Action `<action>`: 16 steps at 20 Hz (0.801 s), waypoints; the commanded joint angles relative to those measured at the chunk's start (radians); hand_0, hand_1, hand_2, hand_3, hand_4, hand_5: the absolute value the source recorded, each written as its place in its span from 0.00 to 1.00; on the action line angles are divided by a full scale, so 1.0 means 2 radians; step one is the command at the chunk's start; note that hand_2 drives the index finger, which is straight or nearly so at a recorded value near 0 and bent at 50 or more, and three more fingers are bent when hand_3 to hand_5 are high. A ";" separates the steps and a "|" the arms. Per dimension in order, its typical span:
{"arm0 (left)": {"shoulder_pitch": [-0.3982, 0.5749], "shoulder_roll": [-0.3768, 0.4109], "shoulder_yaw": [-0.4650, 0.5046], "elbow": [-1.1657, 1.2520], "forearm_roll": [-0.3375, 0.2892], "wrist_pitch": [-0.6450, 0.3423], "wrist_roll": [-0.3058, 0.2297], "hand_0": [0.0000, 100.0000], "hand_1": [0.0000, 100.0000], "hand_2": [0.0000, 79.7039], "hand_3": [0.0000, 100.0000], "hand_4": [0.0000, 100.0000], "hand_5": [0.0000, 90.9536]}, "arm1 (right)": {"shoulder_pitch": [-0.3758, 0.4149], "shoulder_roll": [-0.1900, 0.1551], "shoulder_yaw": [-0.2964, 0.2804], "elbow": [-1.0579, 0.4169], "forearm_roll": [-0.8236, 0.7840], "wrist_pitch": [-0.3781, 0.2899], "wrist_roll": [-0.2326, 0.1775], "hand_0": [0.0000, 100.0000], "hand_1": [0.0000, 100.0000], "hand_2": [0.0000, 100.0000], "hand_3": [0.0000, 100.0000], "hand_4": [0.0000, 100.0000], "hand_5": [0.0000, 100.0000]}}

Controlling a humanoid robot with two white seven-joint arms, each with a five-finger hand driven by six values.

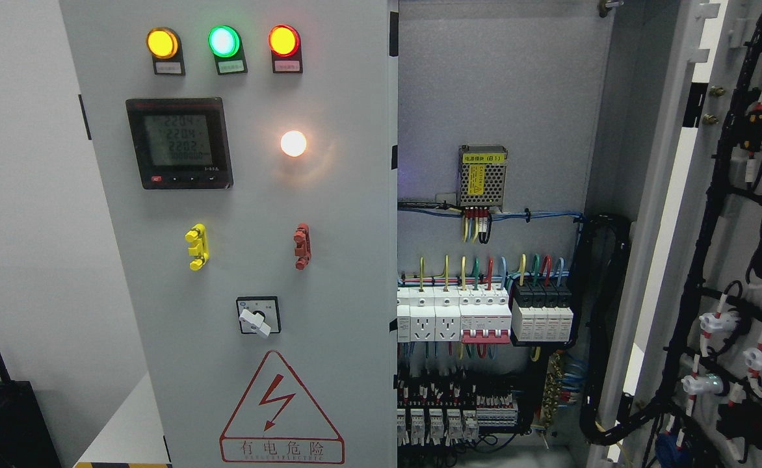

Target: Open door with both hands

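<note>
A grey electrical cabinet fills the head view. Its left door is shut and carries four lit lamps, a digital meter, a yellow handle, a red handle and a rotary switch. The right door is swung wide open at the right edge, its inner side showing black cable bundles. Between them the cabinet interior lies open with breakers and wiring. Neither of my hands appears in the picture.
A power supply box hangs on the back panel. A red danger triangle marks the left door's lower part. A white wall is at the left, with a black object and a white surface at the lower left.
</note>
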 commanded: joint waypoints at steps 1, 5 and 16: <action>0.076 -0.072 0.074 0.120 -0.112 0.006 -0.005 0.00 0.00 0.00 0.00 0.03 0.00 | 0.000 0.000 0.000 0.000 0.000 0.000 0.000 0.11 0.00 0.00 0.00 0.00 0.00; 0.045 -0.168 0.074 0.245 -0.216 0.005 -0.006 0.00 0.00 0.00 0.00 0.03 0.00 | 0.000 0.000 0.000 0.000 0.000 0.000 0.000 0.11 0.00 0.00 0.00 0.00 0.00; -0.166 -0.386 0.076 0.742 -0.337 -0.092 0.009 0.00 0.00 0.00 0.00 0.03 0.00 | 0.000 0.000 0.000 0.000 0.000 0.000 0.000 0.11 0.00 0.00 0.00 0.00 0.00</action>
